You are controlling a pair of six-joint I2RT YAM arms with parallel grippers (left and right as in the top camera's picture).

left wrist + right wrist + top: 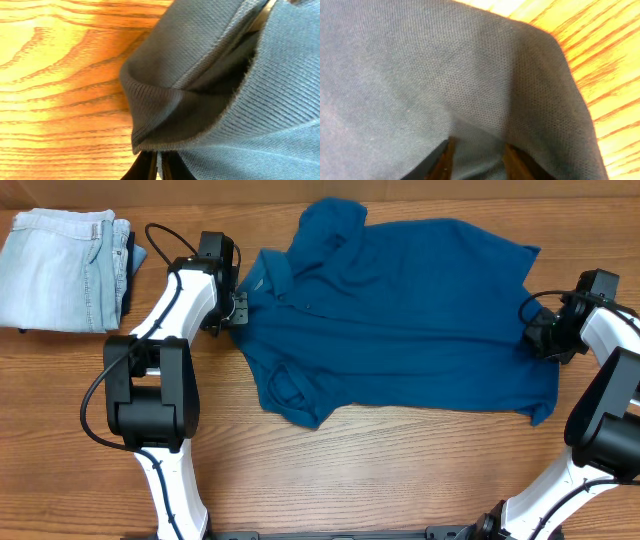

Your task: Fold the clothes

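Observation:
The clothes, a deep teal polo shirt [400, 310], lie spread across the table with the collar to the left and the hem to the right. One sleeve is bunched at the shirt's near left [290, 390]. My left gripper [238, 310] is at the collar end, shut on a ribbed fabric edge [165, 145], with its dark fingers [145, 167] pressed nearly together. My right gripper [532, 338] is at the hem end. Its fingers [447, 160] stand apart, with slack shirt fabric [480, 150] lying between them.
Folded pale blue jeans [60, 270] sit at the far left of the wooden table [400, 470]. Both arm bases stand along the near edge, the left one [150, 400] close to the shirt's bunched sleeve.

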